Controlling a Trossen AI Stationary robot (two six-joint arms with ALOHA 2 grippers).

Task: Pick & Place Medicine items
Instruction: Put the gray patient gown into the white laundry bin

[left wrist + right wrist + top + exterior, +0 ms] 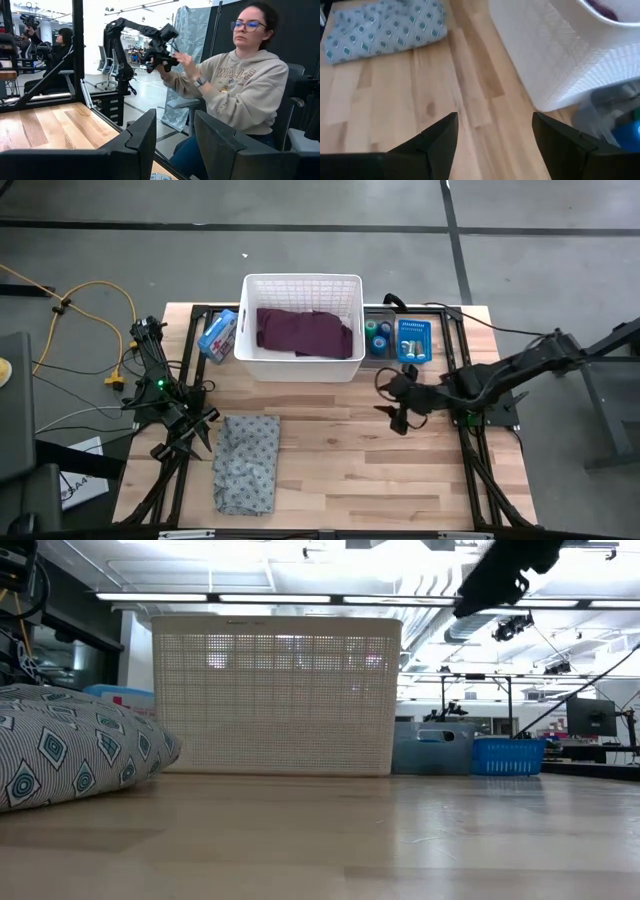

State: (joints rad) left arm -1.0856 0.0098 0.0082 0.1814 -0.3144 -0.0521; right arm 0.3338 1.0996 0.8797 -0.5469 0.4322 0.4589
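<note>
The medicine items sit at the table's far right. A green roll [372, 332] and a blue roll [384, 336] lie in a grey bin [380, 350], beside a small blue basket [413, 341]. No yellowish tube or clear vial can be made out. My right gripper [388, 402] is open and hovers above bare wood, near-side of the bin, right of the white basket. Its wrist view shows the open gripper [495, 131] over the table, with the bin [612, 100] at the right edge. My left gripper [200, 425] waits open at the left edge.
A white basket [300, 365] at the far middle holds a purple cloth [305, 332]. A blue box [217, 335] stands to its left. A grey patterned cloth [248, 462] lies near-left. Bare wood stretches across the near right. A seated person [245, 75] is beyond the table.
</note>
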